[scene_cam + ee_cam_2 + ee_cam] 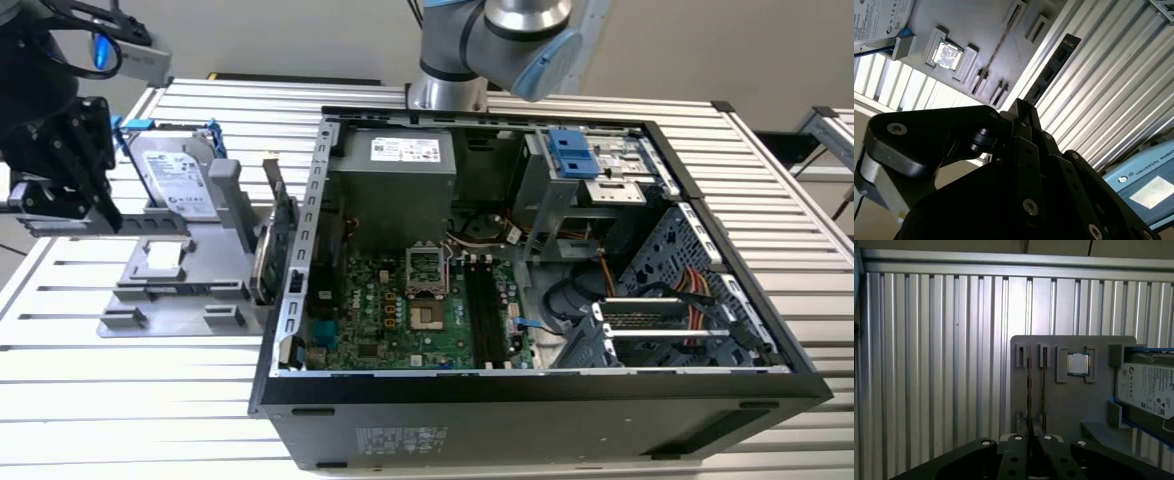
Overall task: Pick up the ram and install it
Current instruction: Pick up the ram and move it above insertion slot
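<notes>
While the gripper (pixel 1024 106) hangs over the ribbed table (pixel 1114 95), its fingers (pixel 1026 150) sit clamped on the ram (pixel 1054 65), which juts straight out past their tips. Gray parts fixture (pixel 1074 405) just beyond the fingertips; open computer case (pixel 534 400) well apart.

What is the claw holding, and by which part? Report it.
The claw looks shut on the ram, a dark stick jutting past its tips; the gripped part is hidden by the claw.
</notes>
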### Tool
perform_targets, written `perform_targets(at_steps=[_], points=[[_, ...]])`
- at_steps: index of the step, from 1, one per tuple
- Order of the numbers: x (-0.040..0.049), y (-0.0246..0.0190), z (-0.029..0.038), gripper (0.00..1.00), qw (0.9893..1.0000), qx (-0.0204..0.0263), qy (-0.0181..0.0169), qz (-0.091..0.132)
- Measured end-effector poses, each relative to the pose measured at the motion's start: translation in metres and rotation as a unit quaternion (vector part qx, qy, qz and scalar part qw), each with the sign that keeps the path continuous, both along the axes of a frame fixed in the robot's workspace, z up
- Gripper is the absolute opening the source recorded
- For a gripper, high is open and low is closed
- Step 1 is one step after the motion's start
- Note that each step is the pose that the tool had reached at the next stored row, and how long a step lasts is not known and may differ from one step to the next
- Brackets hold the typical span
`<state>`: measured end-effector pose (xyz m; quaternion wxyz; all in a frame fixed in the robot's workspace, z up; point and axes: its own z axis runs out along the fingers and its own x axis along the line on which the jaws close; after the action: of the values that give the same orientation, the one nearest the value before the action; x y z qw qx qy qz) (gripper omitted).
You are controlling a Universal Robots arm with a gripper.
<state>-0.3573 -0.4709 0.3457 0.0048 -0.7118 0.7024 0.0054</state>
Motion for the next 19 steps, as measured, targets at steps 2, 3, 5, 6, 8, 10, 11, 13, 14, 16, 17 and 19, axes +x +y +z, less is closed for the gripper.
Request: perform_targets(at_steps=[2, 3, 5, 6, 8, 10, 11, 13, 14, 16, 17, 19], points=[[0.0000, -0.0001, 0.0016, 0.00, 1.0000, 0.0000, 0.0000, 0.000], [0.0000, 0.0000, 0.0023, 0.00, 1.0000, 0.0000, -0.0001, 0.000], [0.0000, 0.0001, 0.0042, 0.00, 1.0000, 0.0000, -0.0001, 0.000], [0.0000, 0.0001, 0.0052, 0.00, 1.0000, 0.0000, -0.0001, 0.000], [-0.0001, 0.0001, 0.0077, 0.00, 1.0000, 0.0000, 0.0000, 0.000], [0.0000, 0.0001, 0.0096, 0.00, 1.0000, 0.0000, 0.0000, 0.000], [0.0000, 0.0001, 0.0107, 0.00, 1.0000, 0.0000, 0.0000, 0.000], [0.0000, 0.0003, 0.0128, 0.00, 1.0000, 0.0000, -0.0001, 0.000], [0.0000, 0.0004, 0.0137, 0.00, 1.0000, 0.0000, -0.0001, 0.000], [0.0000, 0.0008, 0.0159, 0.00, 1.0000, 0.0000, 0.0000, 0.001], [0.0000, 0.0009, 0.0169, 0.00, 1.0000, 0.0000, 0.0000, 0.001], [0.0000, 0.0012, 0.0191, 0.00, 1.0000, 0.0000, 0.0000, 0.001]])
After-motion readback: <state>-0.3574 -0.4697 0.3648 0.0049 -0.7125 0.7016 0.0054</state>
